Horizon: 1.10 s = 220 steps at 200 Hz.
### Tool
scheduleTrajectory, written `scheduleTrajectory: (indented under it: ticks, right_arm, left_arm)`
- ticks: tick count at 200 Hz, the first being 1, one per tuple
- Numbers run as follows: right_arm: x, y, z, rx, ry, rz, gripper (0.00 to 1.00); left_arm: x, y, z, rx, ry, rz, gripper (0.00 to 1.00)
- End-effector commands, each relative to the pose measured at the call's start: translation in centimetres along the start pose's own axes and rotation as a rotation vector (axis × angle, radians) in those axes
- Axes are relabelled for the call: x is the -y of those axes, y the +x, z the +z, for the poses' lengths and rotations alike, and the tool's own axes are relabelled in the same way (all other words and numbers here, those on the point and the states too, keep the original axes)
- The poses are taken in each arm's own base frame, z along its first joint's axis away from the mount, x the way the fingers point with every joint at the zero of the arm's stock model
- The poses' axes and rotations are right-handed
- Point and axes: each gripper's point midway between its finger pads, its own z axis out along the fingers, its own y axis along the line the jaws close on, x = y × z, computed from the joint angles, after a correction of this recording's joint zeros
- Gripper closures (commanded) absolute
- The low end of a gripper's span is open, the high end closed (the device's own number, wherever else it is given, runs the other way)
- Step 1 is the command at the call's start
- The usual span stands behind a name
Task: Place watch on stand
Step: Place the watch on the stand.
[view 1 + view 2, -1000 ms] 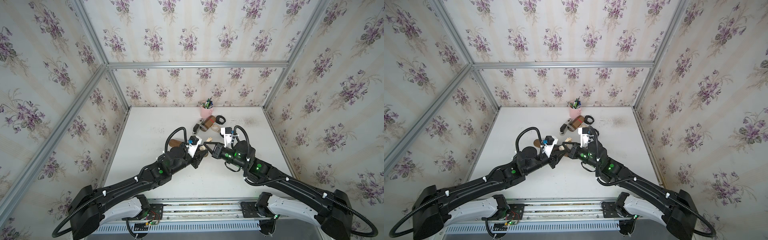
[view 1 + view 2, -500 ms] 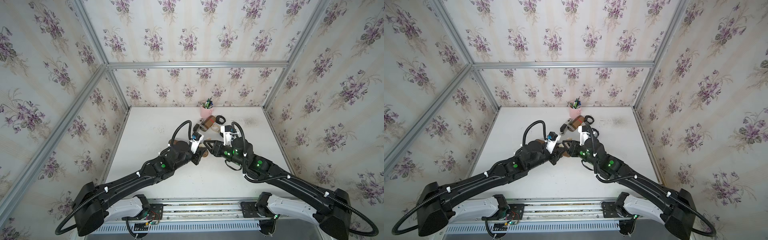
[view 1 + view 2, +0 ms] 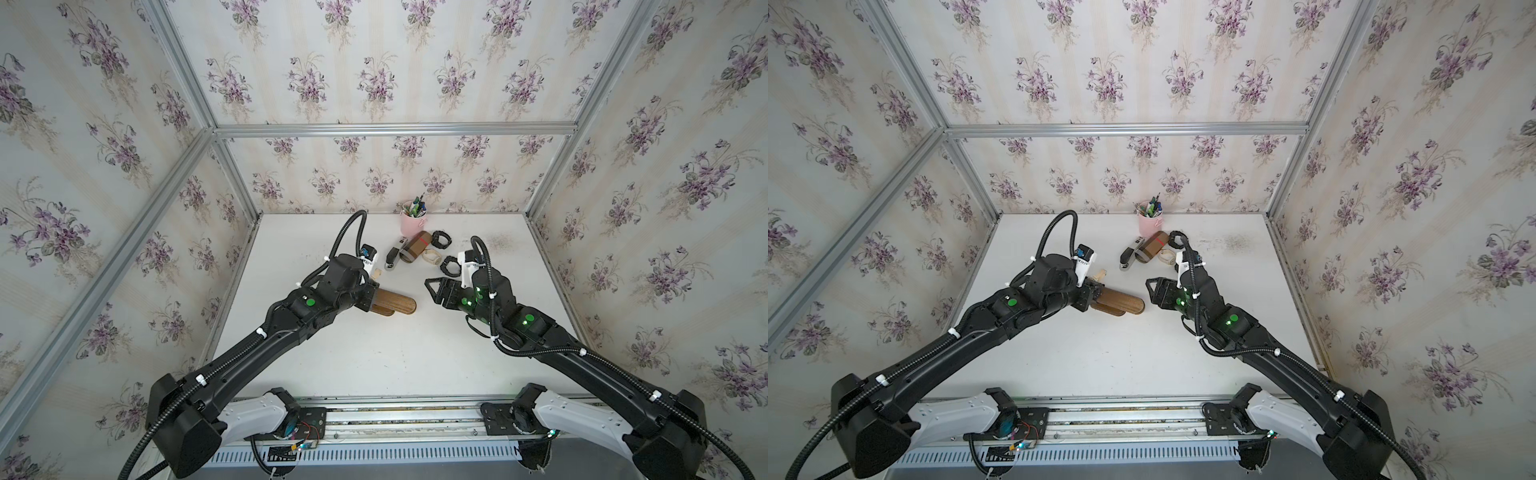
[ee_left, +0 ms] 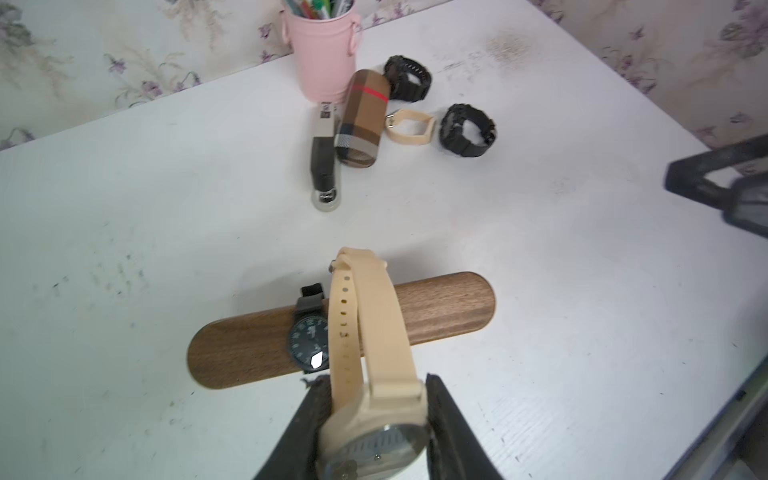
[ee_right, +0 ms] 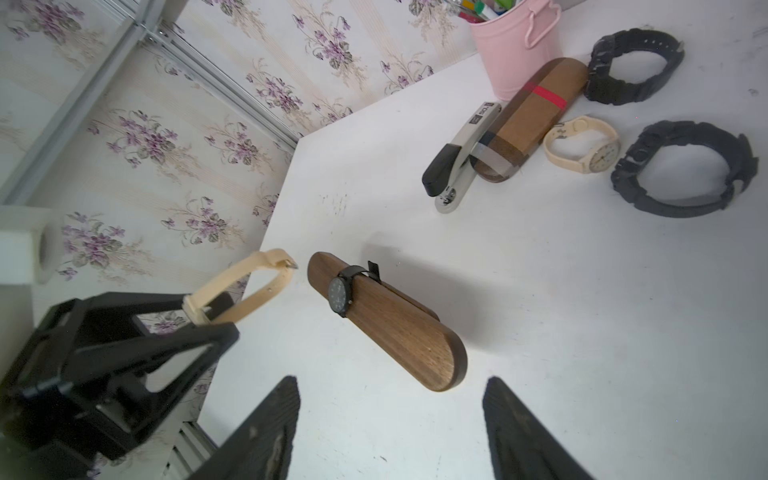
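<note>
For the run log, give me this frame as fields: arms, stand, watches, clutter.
left gripper: jaws shut on beige watch, at its case
right gripper: jaws open, empty
stand: slim black watch strapped around the bar
beige watch: in the air off the stand's end, not on it
loose watches: chunky black watches, cream watch
clutter: pen cup, plaid cylinder, stapler

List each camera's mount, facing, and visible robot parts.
Top views: high over the near edge of the table, looking down and forward to the back wall; left arm and right arm show base to wrist.
Left wrist: on the left arm, looking along the left pincer, shut on the beige watch, over the stand.
Right wrist: on the right arm, looking past the open right pincer at the stand's end.
Shared: both wrist views show the stand, black watch on it, pink cup.
</note>
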Motion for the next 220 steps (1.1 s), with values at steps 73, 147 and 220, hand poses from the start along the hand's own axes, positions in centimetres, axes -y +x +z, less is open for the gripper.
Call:
scheduleTrajectory:
  ticks: [73,147,220]
  right_arm:
    - [2.8,6.1,3.4,-0.165,0.019,-0.076,0.26]
    - [2.3,10.2,5.5,-0.294,0.035,-0.206,0.19]
    - [2.8,12.2,7.2,-0.364,0.098,-0.242,0.13]
  left_arm:
    - [-13.2,4.1,2.8,-0.254,-0.325,-0.317,0.78]
    - [-14.3,7.2,7.3,-0.383,-0.282,-0.399,0.78]
    - [-13.4,7.4,9.3,-0.412,-0.207,-0.412,0.77]
